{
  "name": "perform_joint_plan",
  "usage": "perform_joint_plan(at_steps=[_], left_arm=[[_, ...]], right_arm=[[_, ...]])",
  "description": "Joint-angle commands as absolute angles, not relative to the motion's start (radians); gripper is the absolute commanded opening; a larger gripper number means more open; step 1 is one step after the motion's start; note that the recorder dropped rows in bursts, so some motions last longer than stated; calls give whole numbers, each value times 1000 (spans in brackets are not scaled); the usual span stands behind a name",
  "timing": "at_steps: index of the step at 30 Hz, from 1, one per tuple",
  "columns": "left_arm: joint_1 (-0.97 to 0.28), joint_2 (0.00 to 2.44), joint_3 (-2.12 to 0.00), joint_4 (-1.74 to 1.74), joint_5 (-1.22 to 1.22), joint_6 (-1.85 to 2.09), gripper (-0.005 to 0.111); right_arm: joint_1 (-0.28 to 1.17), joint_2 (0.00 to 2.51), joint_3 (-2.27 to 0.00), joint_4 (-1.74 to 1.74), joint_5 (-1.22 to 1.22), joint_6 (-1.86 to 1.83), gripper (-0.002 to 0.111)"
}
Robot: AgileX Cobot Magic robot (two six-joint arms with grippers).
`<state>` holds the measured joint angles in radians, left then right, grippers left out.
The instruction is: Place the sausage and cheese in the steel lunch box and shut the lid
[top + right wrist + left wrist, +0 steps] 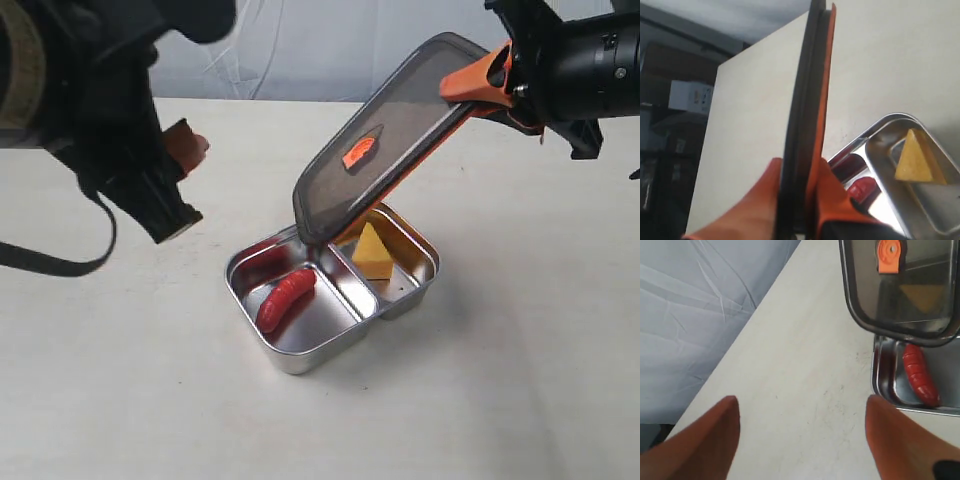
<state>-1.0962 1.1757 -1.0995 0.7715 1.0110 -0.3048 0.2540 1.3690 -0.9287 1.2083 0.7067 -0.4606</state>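
The steel lunch box sits mid-table. The red sausage lies in its near-left compartment, and the yellow cheese stands in the far-right one. My right gripper is shut on the upper edge of the lid, which hangs tilted over the box with its lower corner just above the divider. In the right wrist view the lid shows edge-on between the orange fingers, with the cheese beyond. My left gripper is open over bare table left of the box; the sausage shows there.
The white table stretches around the box. A grey cloth backdrop hangs behind the far edge. The left arm hovers at the upper left. Dark shelving lies beyond the table's edge in the right wrist view.
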Motion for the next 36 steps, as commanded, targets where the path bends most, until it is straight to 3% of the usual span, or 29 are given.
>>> perform_joint_plan(at_steps=[1, 8, 16, 25, 36], left_arm=[[-1098, 1075, -1101, 710, 1050, -315, 67], [-1098, 953, -1101, 725, 1151, -315, 67], [-1098, 832, -1101, 771, 1166, -318, 67], [-1098, 826, -1101, 812, 1166, -319, 67], [-1098, 826, -1101, 812, 1166, -319, 67]], right_arm=[[204, 1473, -931, 1416, 907, -735, -1], [97, 1622, -931, 1595, 1221, -1012, -1], [58, 1760, -927, 1526, 1221, -1059, -1], [58, 1771, -699, 1678, 1221, -1268, -1], [58, 1771, -684, 1677, 1221, -1292, -1]])
